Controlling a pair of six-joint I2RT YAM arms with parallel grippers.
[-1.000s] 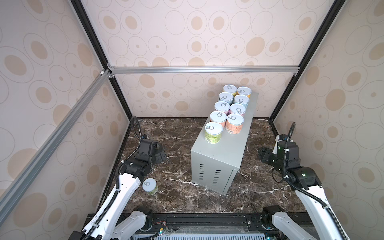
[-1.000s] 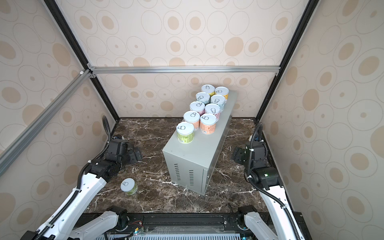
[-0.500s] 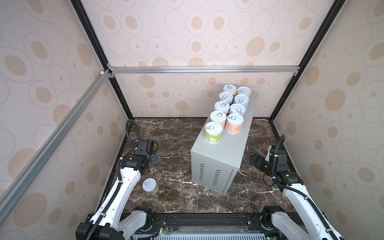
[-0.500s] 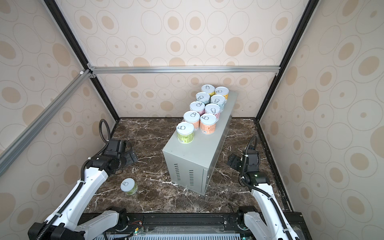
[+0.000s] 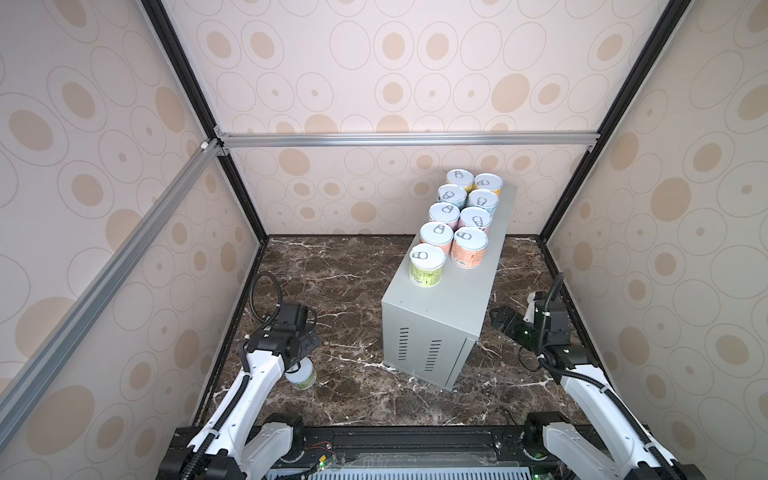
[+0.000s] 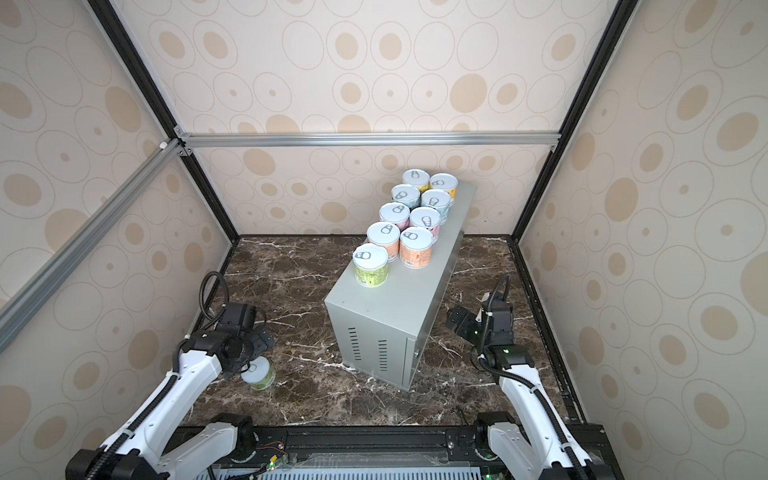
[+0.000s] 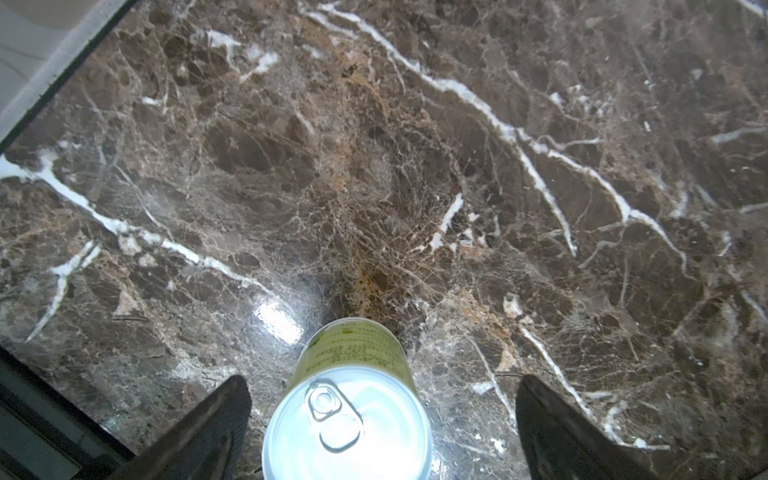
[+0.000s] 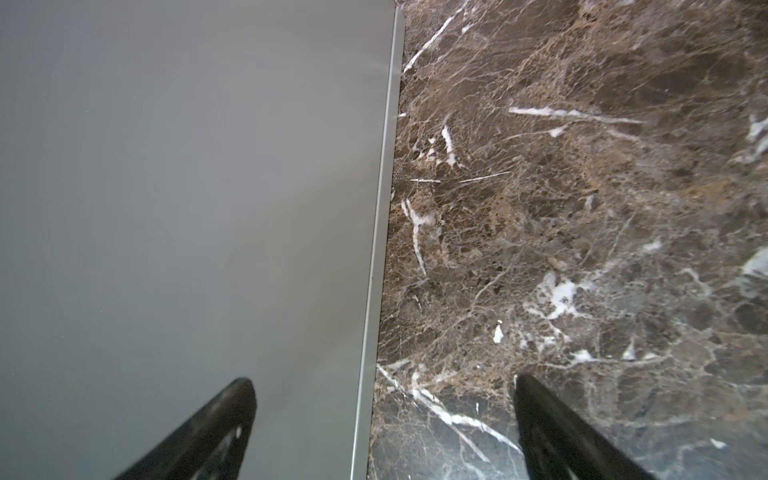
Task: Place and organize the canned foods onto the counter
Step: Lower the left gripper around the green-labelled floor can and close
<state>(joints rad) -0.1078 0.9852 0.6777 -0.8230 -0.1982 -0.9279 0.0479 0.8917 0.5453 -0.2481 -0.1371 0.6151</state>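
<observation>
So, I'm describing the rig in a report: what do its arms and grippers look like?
The left arm and right arm have white links with black joints and wrists. A black ribbed cable arcs from each wrist. The left gripper and right gripper carry tapered black fingers.

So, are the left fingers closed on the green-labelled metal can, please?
No, the black left fingers stand apart, with brown marble surface showing between each and the green-labelled metal can.
</observation>
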